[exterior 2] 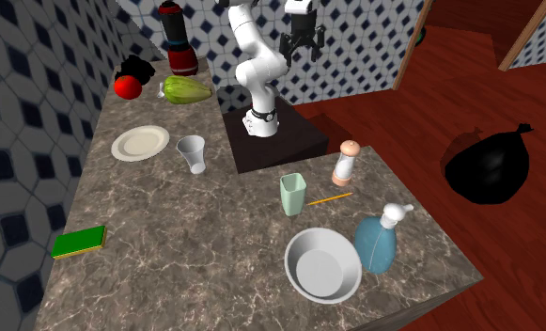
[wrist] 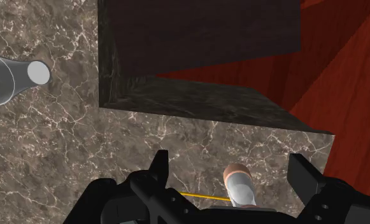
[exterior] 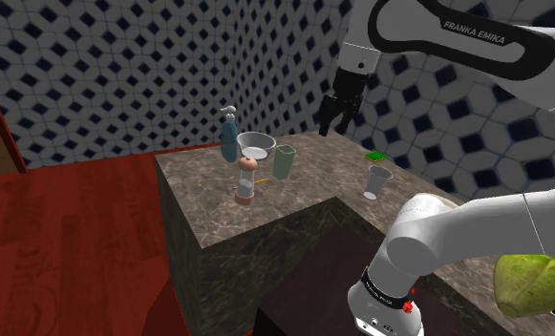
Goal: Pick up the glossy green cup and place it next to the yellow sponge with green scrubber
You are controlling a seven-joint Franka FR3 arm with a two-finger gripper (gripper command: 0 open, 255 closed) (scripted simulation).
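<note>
Standing upright, green cup [exterior 2: 293, 195], near grey bowl [exterior 2: 323, 265]

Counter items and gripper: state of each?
gripper: open, empty, above the counter
green cup: upright, unheld
sponge: lying flat
bowl: upright, empty
grey cup: upright
shaker: upright
soap bottle: upright
plate: flat, empty

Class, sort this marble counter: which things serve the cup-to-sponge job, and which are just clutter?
Job: pale green glossy cup; flat yellow sponge with green scrubber; open black claw.
Clutter: round white bowl; blue soap dispenser; cream plate; grey tumbler.
</note>
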